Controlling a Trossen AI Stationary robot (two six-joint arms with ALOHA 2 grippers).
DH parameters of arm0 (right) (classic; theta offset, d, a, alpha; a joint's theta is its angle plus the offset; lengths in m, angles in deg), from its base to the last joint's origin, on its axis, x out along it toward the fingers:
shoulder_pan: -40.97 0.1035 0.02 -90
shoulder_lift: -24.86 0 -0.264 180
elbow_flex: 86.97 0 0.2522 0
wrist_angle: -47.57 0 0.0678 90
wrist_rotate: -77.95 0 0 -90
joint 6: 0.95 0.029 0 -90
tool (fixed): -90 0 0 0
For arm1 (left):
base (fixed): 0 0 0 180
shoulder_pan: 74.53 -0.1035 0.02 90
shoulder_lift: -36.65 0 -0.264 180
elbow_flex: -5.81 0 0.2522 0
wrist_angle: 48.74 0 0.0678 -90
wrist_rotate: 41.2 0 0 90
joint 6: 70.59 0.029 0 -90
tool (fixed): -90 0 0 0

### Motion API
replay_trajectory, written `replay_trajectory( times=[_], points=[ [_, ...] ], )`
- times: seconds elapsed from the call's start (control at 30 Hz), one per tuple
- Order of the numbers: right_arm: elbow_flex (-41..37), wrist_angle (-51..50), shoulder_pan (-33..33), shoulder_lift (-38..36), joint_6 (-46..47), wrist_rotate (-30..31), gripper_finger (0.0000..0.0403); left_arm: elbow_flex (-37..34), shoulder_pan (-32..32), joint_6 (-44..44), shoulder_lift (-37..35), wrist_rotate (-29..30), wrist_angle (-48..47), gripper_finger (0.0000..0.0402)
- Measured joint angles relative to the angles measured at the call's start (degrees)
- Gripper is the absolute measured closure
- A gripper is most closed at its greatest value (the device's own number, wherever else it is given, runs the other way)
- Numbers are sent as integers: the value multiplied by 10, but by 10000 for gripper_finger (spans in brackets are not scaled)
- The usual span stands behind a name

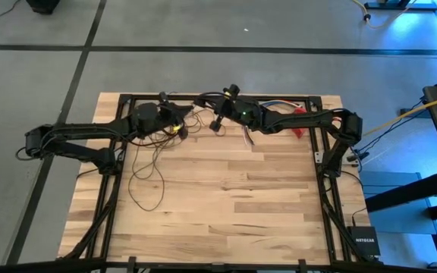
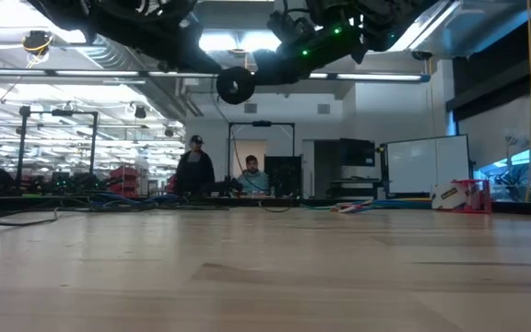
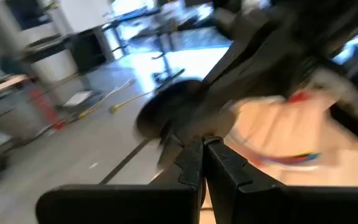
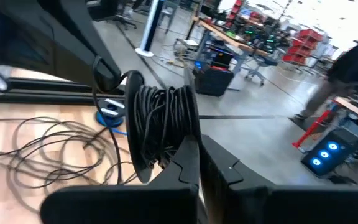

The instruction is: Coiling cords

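Right hand (image 4: 194,163) pinches the coiled cords (image 4: 163,121); left hand (image 3: 202,155) pressed together, multicoloured wires (image 3: 288,158) behind.

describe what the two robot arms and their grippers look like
Both are dark, near-black jointed arms. The left arm is dark with a small yellow mark near its wrist. The right arm shows a small green light near its wrist and thin coloured wires on the table beneath it. Each gripper, left gripper and right gripper, has two flat, blocky black fingers.
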Motion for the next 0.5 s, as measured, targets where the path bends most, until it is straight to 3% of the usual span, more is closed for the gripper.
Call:
replay_trajectory(
  times=[0.13,0.3,0.5],
  points=[
    [0,4,-1,-1,1,17,401,-1,0,6,-7,45,21,394],
    [2,1,0,-2,2,13,402,-1,-3,25,-14,49,95,394],
    [2,-12,0,-2,1,1,402,-1,-14,15,-14,50,96,394]
  ],
)
